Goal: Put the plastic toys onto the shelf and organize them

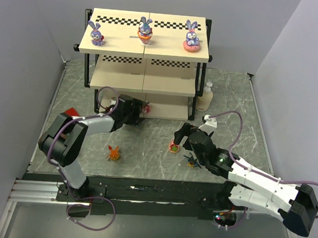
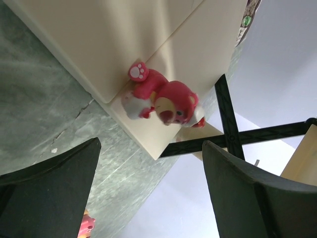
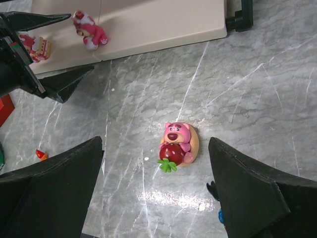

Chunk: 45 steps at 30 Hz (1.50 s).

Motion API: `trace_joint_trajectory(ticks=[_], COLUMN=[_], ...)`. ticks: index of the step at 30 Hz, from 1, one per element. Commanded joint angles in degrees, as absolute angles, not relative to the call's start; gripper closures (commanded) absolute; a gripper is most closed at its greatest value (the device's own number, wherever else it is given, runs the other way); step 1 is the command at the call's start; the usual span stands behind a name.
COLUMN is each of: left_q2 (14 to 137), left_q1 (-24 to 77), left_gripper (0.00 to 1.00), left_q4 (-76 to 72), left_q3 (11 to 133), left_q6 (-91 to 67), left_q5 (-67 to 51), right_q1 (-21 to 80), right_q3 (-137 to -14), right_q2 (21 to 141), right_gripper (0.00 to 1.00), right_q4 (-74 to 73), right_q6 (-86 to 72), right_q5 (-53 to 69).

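Left fingers (image 2: pixel 49 178) are gaping wide, empty, by a red-pink figure (image 2: pixel 166 101) on the shelf (image 2: pixel 89 44) bottom board. Right fingers (image 3: pixel 49 193), wide too, are hovering over a pink bear (image 3: pixel 176 146) on the worktop (image 3: pixel 257 89). Bunnies (image 1: pixel 145 31) are sitting up top; orange creature (image 1: pixel 113 153) and winged one (image 1: pixel 191 162) are waiting.

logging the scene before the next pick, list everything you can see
shelf: one, cream boards and black frame, far side of table
bunnies: three, purple-blue, top board
bears: three, red-pink, two on lowest board, one on table
spiky creature: one, orange, table near left arm
winged figure: one, dark blue, table by right arm
pump bottle: one, cream, right of shelf
block: one, red, left of shelf
table: one, grey marble
left fingers: open, at lowest board
right fingers: open, over table bear
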State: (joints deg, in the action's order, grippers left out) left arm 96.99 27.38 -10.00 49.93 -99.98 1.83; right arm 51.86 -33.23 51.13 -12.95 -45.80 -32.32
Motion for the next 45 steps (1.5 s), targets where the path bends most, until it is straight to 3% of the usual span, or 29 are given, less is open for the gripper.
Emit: trace_joint_trajectory(ticks=[1, 18, 26, 34, 39, 45], left_q2=[94.75, 86.76, 71.30, 50.03, 39.40, 32.18], left_q1=[27.07, 29.09, 29.79, 29.71, 29.71, 29.71], left_gripper=[0.11, 0.12, 0.12, 0.10, 0.01, 0.04], left_q4=[-10.81, -5.37, 0.16, 20.38, 28.98, 33.66], left_q3=[51.59, 46.15, 36.04, 40.07, 43.15, 45.79], left_q6=[-98.96, -94.14, -90.54, -75.70, -69.27, -63.20], left_q5=[2.90, 0.44, -0.27, 12.38, 19.85, 29.08], right_q1=[51.59, 51.50, 51.76, 52.21, 52.38, 52.65], right_q3=[-34.01, -38.40, -41.30, -40.78, -42.27, -43.77], right_q2=[50.10, 52.47, 62.13, 67.85, 71.36, 74.00], right_gripper=[0.06, 0.06, 0.13, 0.19, 0.21, 0.28], right_q4=[-13.18, -18.36, -21.88, -21.36, -21.36, -21.97], right_q6=[-46.23, -41.84, -42.00, -42.98, -42.80, -43.50], right_q5=[-32.87, -27.60, -23.30, -21.89, -21.80, -21.88])
